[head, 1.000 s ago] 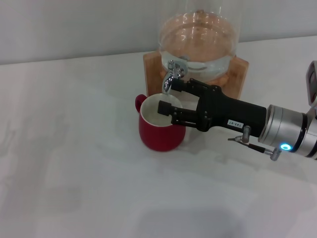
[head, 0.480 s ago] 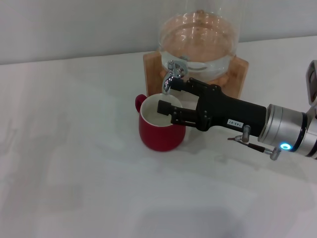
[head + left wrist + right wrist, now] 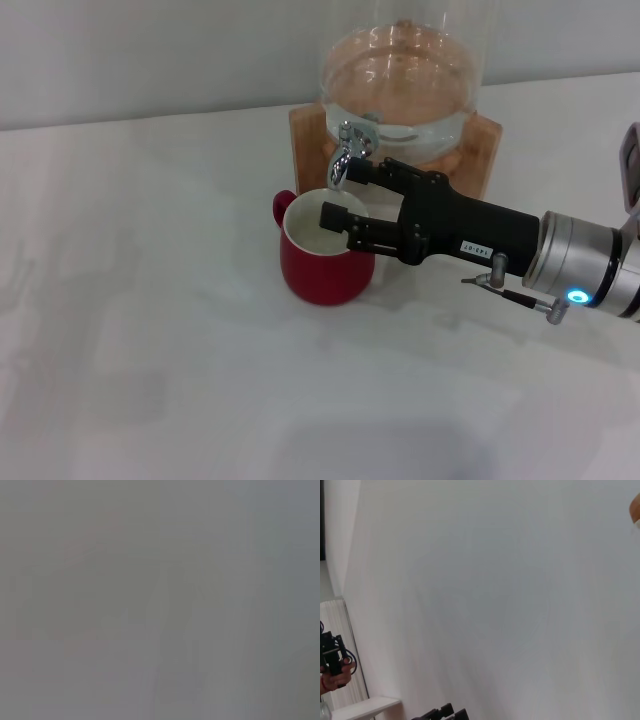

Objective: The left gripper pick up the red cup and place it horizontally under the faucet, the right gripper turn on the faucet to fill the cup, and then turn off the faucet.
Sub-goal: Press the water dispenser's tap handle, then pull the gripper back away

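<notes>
The red cup (image 3: 325,268) stands upright on the white table, its white inside showing and its small handle (image 3: 282,205) pointing left. The chrome faucet (image 3: 348,150) juts from the glass jar just above the cup's far rim. My right gripper (image 3: 342,193) reaches in from the right and is open. One finger lies beside the faucet's spout and the other hangs over the cup's mouth, with nothing held. The left gripper is out of view, and the left wrist view shows only a grey blur.
The glass water jar (image 3: 402,75) sits in a wooden stand (image 3: 482,145) at the back of the table (image 3: 150,350). The right wrist view shows mostly the white surface, with a person's hand holding a black device (image 3: 332,660) at its edge.
</notes>
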{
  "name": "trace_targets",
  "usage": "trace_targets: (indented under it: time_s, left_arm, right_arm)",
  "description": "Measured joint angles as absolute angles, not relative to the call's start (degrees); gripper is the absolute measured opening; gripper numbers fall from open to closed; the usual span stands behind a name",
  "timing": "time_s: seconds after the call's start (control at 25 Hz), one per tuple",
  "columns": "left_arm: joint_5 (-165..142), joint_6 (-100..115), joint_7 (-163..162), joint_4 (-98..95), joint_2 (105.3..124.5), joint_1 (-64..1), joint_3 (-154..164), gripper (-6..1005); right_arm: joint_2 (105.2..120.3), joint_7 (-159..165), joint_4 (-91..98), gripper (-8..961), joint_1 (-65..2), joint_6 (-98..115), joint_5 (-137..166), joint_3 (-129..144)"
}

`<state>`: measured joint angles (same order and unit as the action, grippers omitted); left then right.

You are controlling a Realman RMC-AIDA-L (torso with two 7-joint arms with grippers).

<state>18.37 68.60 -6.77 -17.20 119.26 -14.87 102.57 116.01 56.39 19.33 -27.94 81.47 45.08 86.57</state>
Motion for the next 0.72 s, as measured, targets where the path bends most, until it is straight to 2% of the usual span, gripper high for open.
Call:
trace_targets:
  time_s: [0.72]
  left_arm:
    - [18.4,68.7,-6.8,-16.8,119.27,-15.0,102.6,881]
  right_arm:
    - [115.92,56.2,19.3,872,-27.7,81.6,44.4,86.5]
